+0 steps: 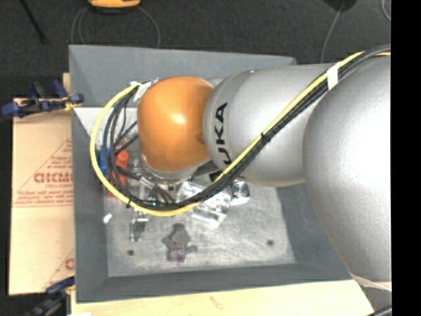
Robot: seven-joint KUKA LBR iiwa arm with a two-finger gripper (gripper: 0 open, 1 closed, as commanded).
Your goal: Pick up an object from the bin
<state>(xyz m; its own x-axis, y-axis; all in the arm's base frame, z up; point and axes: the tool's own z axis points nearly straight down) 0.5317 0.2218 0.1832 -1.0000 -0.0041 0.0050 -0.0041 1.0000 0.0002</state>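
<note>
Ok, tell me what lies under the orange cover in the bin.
Past its lower edge show a clear crumpled wrapper, a shiny round piece, a small metal part and a dark purple thing. Whatever lies straight beneath the cover is hidden.

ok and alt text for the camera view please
A silver robot arm with an orange wrist cover reaches from the right down into a grey metal bin. On the bin floor by its wrist lie a small purple thing, a small metal piece and some clear plastic.
</note>
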